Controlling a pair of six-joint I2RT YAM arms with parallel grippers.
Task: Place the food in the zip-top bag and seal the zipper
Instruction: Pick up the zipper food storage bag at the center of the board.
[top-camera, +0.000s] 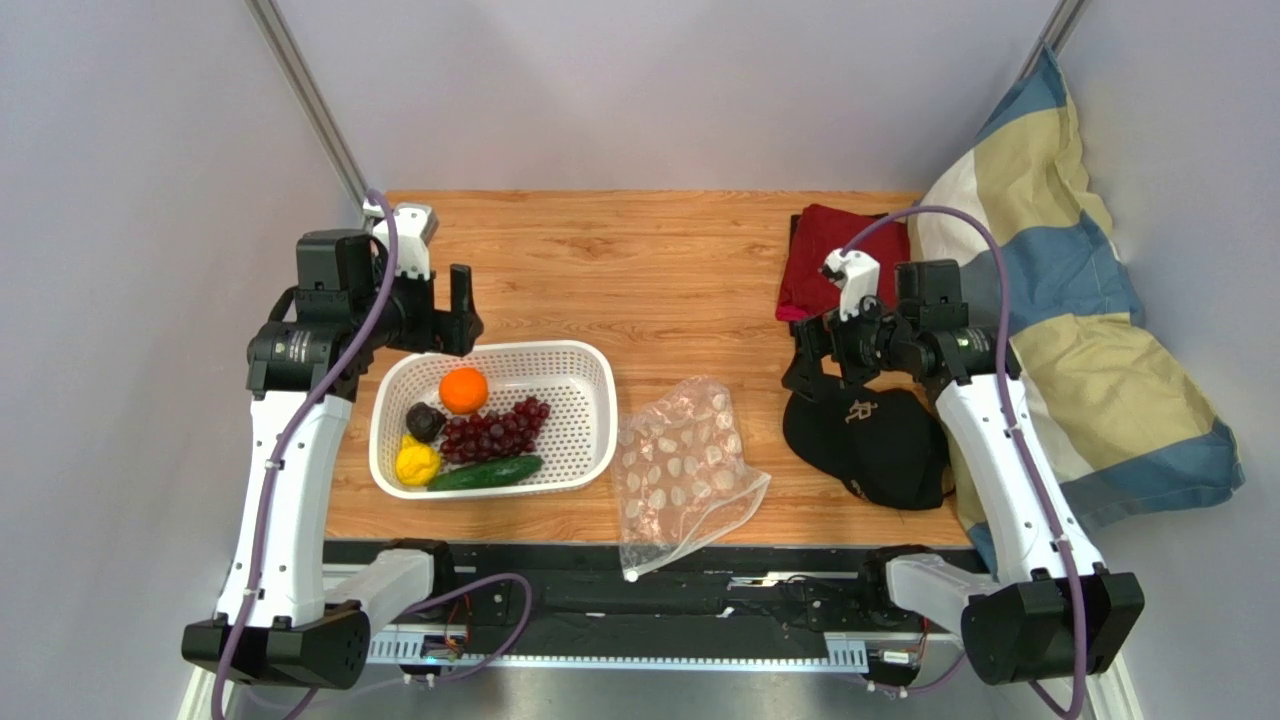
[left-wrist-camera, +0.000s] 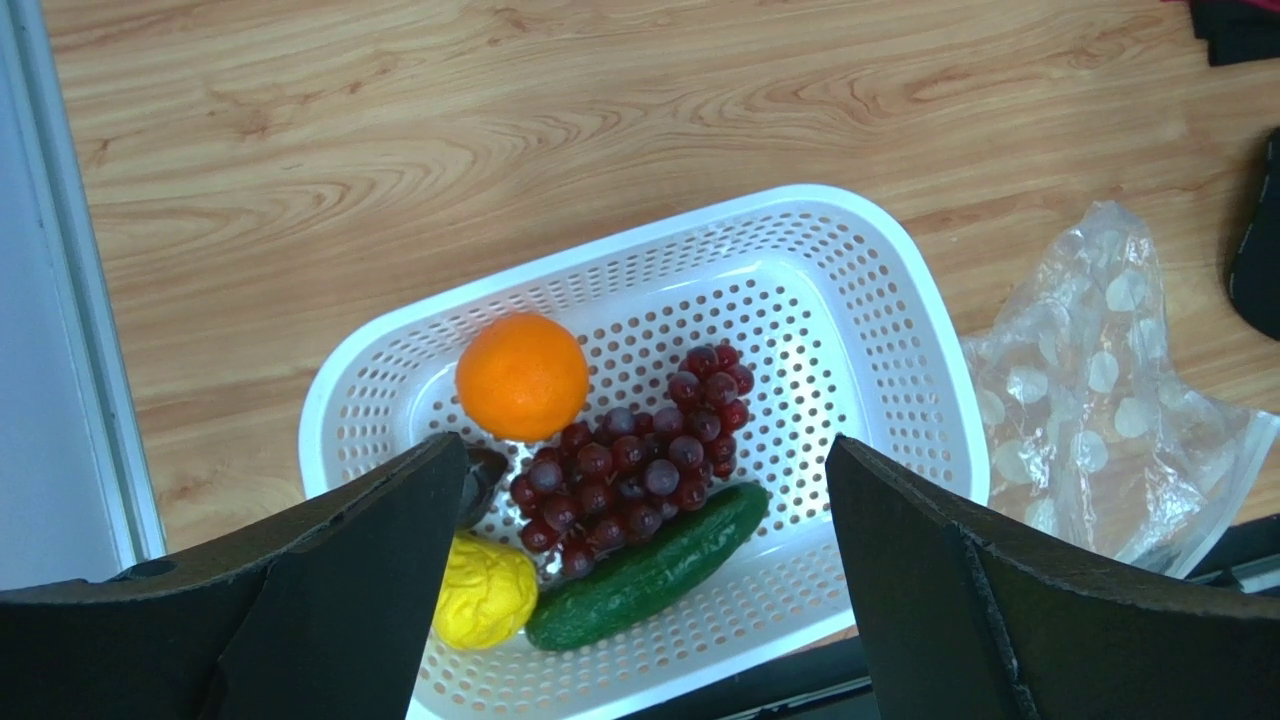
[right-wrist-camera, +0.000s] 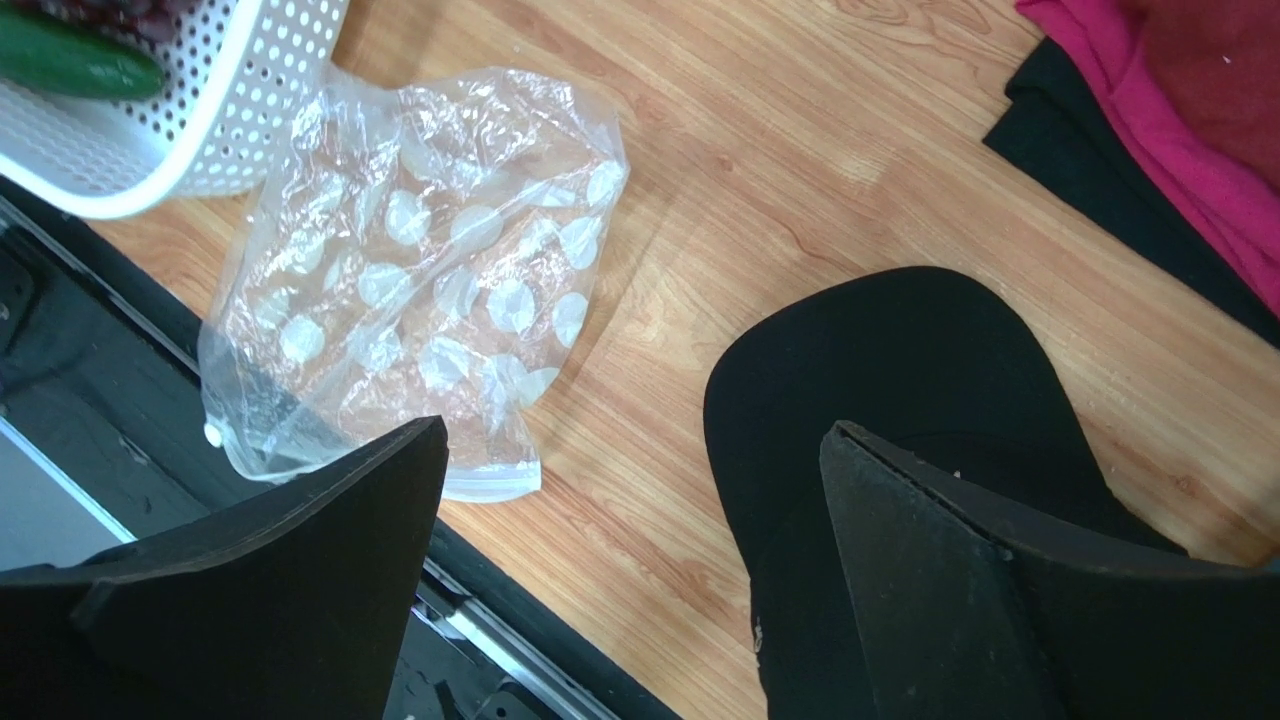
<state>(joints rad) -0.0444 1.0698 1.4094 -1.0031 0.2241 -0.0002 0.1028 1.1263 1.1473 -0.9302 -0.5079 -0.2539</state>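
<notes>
White basket (top-camera: 595, 360) holding the orange (top-camera: 463, 390) sits at 5 o'clock, just beside the released left hand (top-camera: 433, 327), the nearer one.

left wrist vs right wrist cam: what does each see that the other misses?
Left wrist only: the orange and the lemon, plus the white basket nearly whole.
Right wrist only: a clear look at the black cap and the pink-red cloth; the left wrist catches at most dark slivers at its right edge.
Both: part of the basket, the cucumber lying in it, the dotted bag lying beside it, and the wooden table.
</notes>
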